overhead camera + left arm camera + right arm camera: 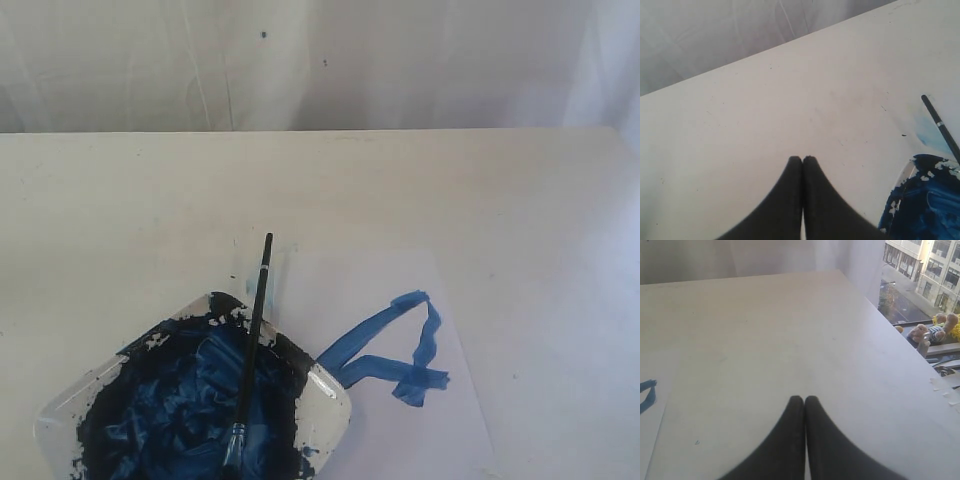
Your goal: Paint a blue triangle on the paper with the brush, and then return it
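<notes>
- brush (250,350) lies across the paint plate (335,395), bristles in paint, handle running toward the table's far edge.
- blue triangle (380,365) on paper (340,290) (looks done).
- left gripper (803,159) closed, empty, nearer the brush.
- right gripper (804,399) closed, empty, well apart.

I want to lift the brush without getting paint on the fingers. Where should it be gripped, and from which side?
Grip the brush on its bare black handle near the pale band, where it sticks out past the plate rim, far from the bristles lying in the paint. Come down from above, closing across the thin handle.
</notes>
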Available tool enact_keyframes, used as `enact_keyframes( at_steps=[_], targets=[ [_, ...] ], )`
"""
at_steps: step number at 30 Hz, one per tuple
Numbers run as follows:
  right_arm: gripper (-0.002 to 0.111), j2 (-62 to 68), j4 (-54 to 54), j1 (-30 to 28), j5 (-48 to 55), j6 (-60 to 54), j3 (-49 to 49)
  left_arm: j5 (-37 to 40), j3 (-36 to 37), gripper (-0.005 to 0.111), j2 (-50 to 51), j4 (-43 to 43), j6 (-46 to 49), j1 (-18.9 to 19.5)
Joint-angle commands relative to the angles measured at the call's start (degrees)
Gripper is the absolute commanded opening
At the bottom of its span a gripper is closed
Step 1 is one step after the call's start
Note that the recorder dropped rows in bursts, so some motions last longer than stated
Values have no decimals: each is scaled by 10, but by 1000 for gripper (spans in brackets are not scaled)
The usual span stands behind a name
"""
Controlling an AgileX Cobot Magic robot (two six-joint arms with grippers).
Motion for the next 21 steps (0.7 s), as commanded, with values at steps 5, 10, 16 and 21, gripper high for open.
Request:
enact_keyframes(
  at_steps=[5,10,16,21],
  targets=[
    [0,-3,0,-2,-3,2,1,103,11,0,-139,-79,-16,7],
    [0,-3,0,-2,-3,-2,1,42,82,0,-275,-80,-43,50],
    [0,-3,0,-2,-3,-2,1,-91,208,0,-402,-104,-43,130],
    [0,-3,0,-2,-3,-2,1,-200,286,0,-425,-115,-43,154]
  ],
)
